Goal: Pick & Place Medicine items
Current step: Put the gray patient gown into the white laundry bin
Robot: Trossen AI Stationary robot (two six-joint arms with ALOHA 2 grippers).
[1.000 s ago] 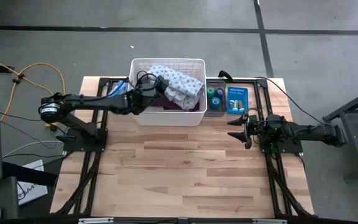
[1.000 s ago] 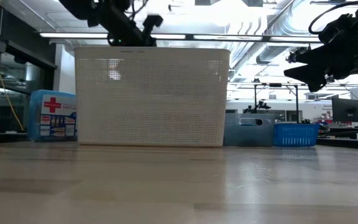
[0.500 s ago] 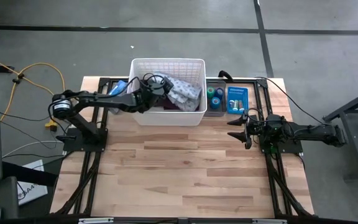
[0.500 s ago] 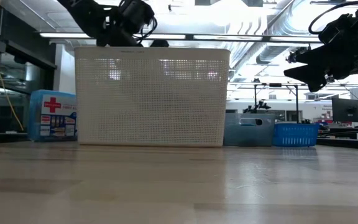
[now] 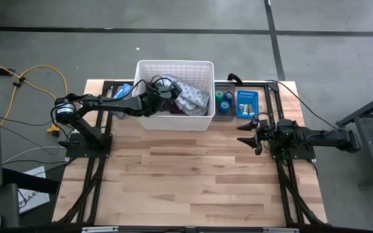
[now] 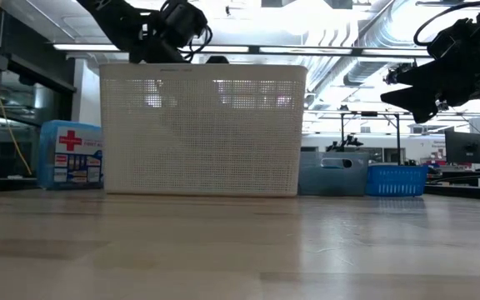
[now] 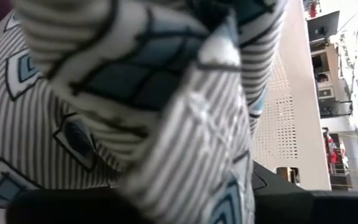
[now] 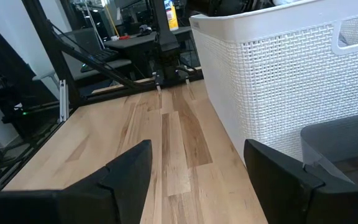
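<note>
Left gripper (image 5: 162, 97) is down in the white basket (image 5: 207, 90), pinched on the grey patterned cloth (image 5: 190, 95); right gripper (image 5: 246, 133) idles open; bandage rolls (image 5: 223, 99) sit in the grey bin; reckon the cloth needs releasing next.

The pale wooden surface (image 5: 193, 175) carries a white perforated basket (image 5: 175, 123) at its far edge. Just beside the basket, toward the right arm, sit a grey bin (image 5: 224, 103) and a small blue basket (image 5: 247, 103). On the basket's other side stands a blue first-aid box (image 6: 70, 154).
</note>
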